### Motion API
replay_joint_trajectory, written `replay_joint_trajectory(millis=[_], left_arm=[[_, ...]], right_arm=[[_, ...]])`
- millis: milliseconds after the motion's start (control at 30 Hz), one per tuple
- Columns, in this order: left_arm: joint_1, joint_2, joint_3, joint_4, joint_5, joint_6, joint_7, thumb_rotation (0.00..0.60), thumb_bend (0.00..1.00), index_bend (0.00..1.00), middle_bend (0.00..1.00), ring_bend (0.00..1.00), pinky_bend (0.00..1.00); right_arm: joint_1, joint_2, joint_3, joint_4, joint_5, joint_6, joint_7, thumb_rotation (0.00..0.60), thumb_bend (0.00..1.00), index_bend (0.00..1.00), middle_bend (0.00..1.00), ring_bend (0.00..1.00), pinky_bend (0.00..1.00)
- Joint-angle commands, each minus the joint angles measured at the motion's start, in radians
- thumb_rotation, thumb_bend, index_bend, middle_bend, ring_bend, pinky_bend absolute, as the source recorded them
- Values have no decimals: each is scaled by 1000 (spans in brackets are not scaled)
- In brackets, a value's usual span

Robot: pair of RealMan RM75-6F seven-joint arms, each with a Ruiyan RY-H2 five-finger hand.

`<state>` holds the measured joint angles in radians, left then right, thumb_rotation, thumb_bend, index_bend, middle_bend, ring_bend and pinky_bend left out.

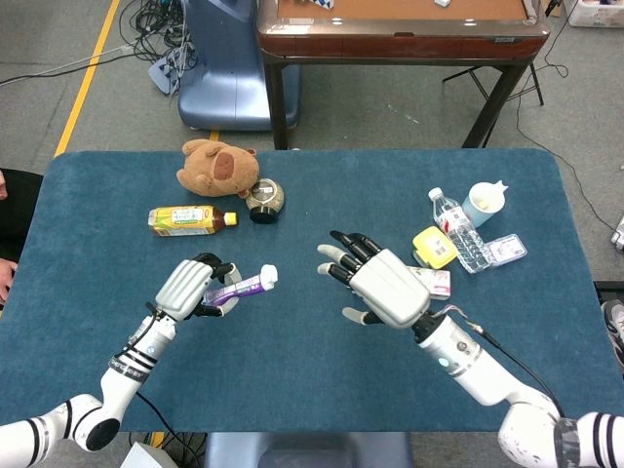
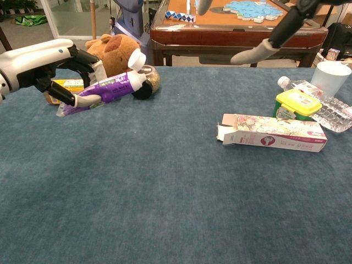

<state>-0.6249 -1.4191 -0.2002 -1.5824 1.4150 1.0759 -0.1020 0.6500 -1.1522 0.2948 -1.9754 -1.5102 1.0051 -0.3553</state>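
Blue cloth covers the table (image 1: 292,370), and on it we count one of each item. We see one purple tube (image 1: 246,287) with a white cap, grasped by the left hand (image 1: 190,288) and held off the cloth, cap end pointing toward the right hand. We see the right hand (image 1: 380,283) above the table with fingers spread apart and nothing in it; in the chest view only its fingertips (image 2: 250,55) show at the top edge.

We count one carton (image 2: 272,133) lying flat, its end flap open toward the table's middle; we cannot tell its contents. Beside it lie one yellow-lidded tub (image 2: 297,103), one clear water bottle (image 1: 458,231) on its side, one white cup (image 2: 333,77) and one small flat pack (image 1: 507,250).

Behind the tube we count one tea bottle (image 1: 190,219) lying down, one plush bear (image 1: 219,166) and one round jar (image 1: 263,198) tipped on its side, dark lid facing forward.
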Motion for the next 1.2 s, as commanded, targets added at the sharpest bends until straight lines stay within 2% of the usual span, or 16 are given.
replay_joint_trajectory(millis=[33, 333, 667, 1200], left_arm=[[-7, -2, 4, -7, 9, -3, -4, 600, 441, 632, 687, 476, 248], [-35, -15, 9, -18, 20, -14, -5, 600, 441, 634, 687, 476, 248], [-50, -24, 13, -8, 18, -15, -20, 600, 441, 636, 688, 476, 248], [-56, -21, 15, 13, 5, -15, -88, 600, 448, 643, 691, 476, 248]], right_arm=[[36, -36, 13, 20, 29, -21, -32, 600, 215, 313, 188, 80, 167], [112, -122, 2, 59, 87, -54, -73, 600, 215, 313, 188, 80, 166], [159, -175, -22, 101, 145, -75, -103, 600, 214, 313, 188, 80, 166], [177, -191, -63, 141, 208, -67, -101, 600, 214, 313, 188, 79, 166]])
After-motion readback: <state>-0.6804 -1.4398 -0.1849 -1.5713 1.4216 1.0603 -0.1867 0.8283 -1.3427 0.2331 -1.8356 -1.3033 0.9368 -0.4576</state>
